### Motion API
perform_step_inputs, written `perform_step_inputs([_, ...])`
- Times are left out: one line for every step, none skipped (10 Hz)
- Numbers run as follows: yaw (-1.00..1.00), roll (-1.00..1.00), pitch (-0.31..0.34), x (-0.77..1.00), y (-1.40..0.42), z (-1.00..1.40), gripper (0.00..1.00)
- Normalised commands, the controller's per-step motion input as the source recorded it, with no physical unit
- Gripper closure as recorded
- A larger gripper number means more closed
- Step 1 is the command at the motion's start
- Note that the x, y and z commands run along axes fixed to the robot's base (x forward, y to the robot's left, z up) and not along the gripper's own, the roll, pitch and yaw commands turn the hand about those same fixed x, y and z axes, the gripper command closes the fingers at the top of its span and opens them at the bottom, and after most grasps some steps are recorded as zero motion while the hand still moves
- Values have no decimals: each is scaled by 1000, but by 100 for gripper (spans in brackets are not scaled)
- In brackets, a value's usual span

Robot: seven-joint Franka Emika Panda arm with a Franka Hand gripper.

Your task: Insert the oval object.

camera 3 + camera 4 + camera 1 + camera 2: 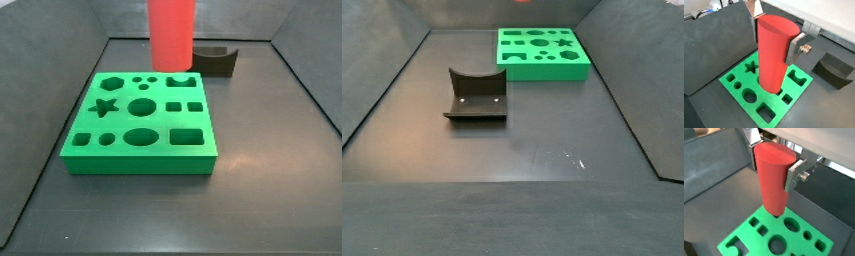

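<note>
I see dark floor [529, 150], one green board [140, 125], one fixture [476, 96]; gripper [774, 35] pinching one oval object [772, 55] above board.

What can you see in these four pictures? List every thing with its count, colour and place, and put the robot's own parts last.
Peg: one, red, upright, held above the board, lower end over its middle.
Board: one, green, flat on the floor, with many shaped holes, including a star.
Block: one, dark grey with a curved notch, on the floor apart from the board.
Floor: one, dark grey, with low dark walls around it.
Gripper: one, silver fingers clamped on the peg's upper part, seen in both wrist views.
</note>
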Motion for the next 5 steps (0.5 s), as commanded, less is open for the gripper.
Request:
perform_step_inputs([-37, 303, -134, -969, -246, -543, 100])
perform_step_inputs([-191, 354, -76, -743, -237, -457, 100])
perform_step_inputs([-300, 280, -71, -411, -394, -600, 100])
perform_step_inputs([-143, 183, -87, -257, -286, -434, 100])
perform_step_inputs([-9, 77, -63, 0, -363, -497, 100])
